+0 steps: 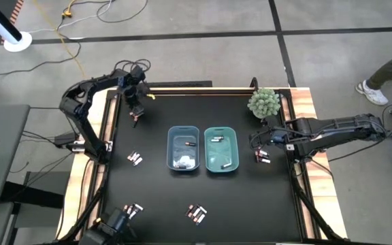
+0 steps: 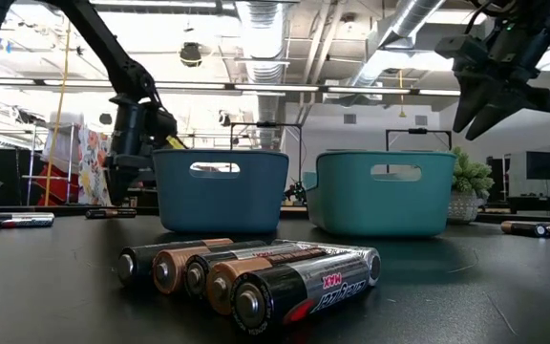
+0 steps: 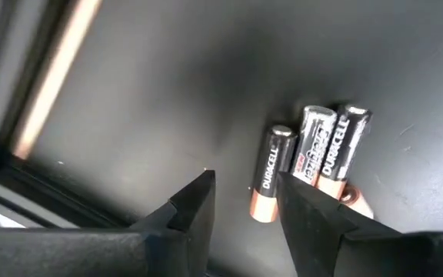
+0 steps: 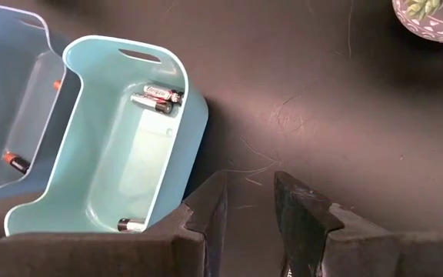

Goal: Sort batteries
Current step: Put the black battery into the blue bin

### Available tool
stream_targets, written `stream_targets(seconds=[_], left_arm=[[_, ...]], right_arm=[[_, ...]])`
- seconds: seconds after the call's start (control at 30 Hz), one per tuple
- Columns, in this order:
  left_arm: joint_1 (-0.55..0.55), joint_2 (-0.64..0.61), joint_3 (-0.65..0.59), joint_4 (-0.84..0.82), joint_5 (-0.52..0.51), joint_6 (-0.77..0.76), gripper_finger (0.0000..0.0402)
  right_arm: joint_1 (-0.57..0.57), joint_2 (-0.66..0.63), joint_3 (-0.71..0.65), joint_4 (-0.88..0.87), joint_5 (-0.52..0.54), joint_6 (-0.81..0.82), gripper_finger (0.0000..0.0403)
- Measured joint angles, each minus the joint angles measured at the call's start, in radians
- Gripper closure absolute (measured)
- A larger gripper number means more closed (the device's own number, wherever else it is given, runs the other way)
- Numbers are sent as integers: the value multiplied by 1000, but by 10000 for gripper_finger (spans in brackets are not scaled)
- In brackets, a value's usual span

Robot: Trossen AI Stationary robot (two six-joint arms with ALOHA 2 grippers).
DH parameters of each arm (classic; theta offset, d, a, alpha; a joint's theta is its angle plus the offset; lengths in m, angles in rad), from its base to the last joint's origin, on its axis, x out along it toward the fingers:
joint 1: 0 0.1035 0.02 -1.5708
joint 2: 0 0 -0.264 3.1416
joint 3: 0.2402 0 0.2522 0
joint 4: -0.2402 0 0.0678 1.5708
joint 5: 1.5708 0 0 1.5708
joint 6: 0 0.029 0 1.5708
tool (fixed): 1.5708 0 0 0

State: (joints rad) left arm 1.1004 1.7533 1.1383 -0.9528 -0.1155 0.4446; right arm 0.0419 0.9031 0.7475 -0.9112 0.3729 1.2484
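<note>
Batteries lie scattered in small clusters on the black bench (image 1: 155,204): one group (image 1: 135,158) left of the blue bin (image 1: 183,149), one (image 1: 196,214) near the front middle, one (image 1: 133,209) at the front left, and one (image 1: 262,157) just right of the teal bin (image 1: 220,149). A few cells (image 4: 156,98) rest inside the teal bin, and the blue bin holds some too. In the low view a row of five cells (image 2: 256,275) lies side by side in the foreground, in front of the two bins.

The left claw (image 1: 136,114) hangs over the bench's far left part, near the wooden edge. Its fingers are parted, with nothing held between them. In its wrist view three cells (image 3: 314,158) lie side by side on the bench just past the fingertips (image 3: 198,196); one finger partly covers the end of the nearest cell.

The right claw (image 1: 258,139) hovers off the surface beside the teal bin's right wall, close to the potted plant (image 1: 263,102). Its fingers stand slightly apart and grip nothing. The bare bench shows between them in the wrist view.

A person's leg and shoe (image 1: 373,92) show on the floor at the far right.
</note>
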Motion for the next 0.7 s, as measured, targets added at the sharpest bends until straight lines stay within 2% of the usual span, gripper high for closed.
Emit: stream_targets(seconds=[0.37, 0.7], left_arm=[[13, -2, -28, 38, -5, -1, 303], [14, 0, -29, 50, -7, -11, 308]], right_arm=[[-6, 0, 0, 0, 0, 0, 275], [-5, 0, 0, 2, 0, 0, 275]])
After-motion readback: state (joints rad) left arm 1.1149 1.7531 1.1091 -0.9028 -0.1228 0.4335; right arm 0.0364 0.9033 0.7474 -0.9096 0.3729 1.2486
